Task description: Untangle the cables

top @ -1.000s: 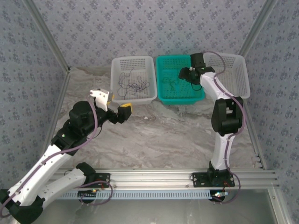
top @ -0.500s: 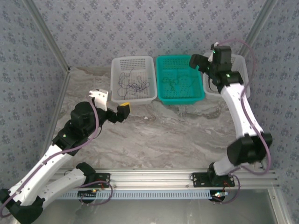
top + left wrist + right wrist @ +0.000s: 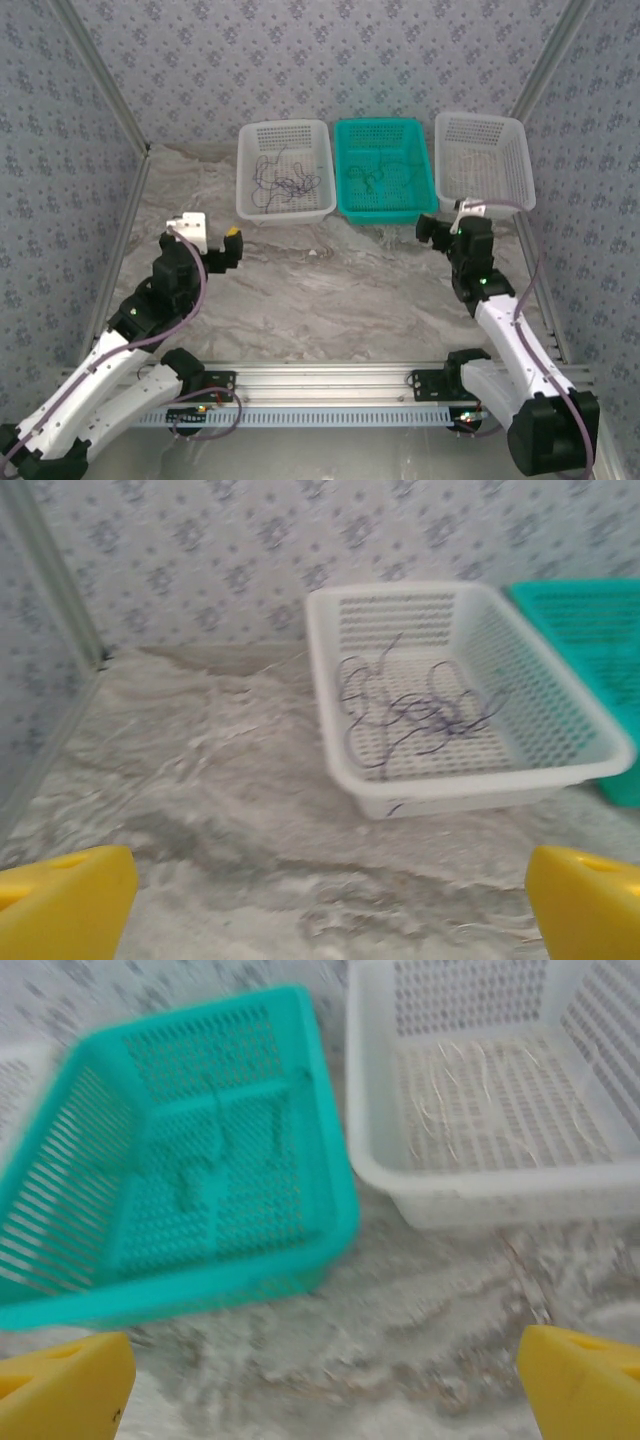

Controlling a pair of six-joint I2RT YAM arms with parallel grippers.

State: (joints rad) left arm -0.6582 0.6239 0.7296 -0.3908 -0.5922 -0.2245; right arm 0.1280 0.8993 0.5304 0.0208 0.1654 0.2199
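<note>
**A:** What lies where, left to right?

**B:** Along the table's (image 3: 330,290) far edge, the dark cables (image 3: 415,715) lie looped over one another in the left white basket (image 3: 480,795). Green strands (image 3: 195,1185) sit in the teal basket (image 3: 180,1280), and pale strands (image 3: 470,1080) in the right white basket (image 3: 500,1200).

**A:** And the grippers?

**B:** The left gripper (image 3: 320,910) hovers short of its basket, fingers wide apart and empty. The right gripper (image 3: 320,1390) is the same, before the teal and white baskets.

**A:** Which step?

**B:** Sorting looks nearly finished, I judge. If the dark loops need parting, the left gripper must clear the basket's near wall and pinch one thin strand.
</note>
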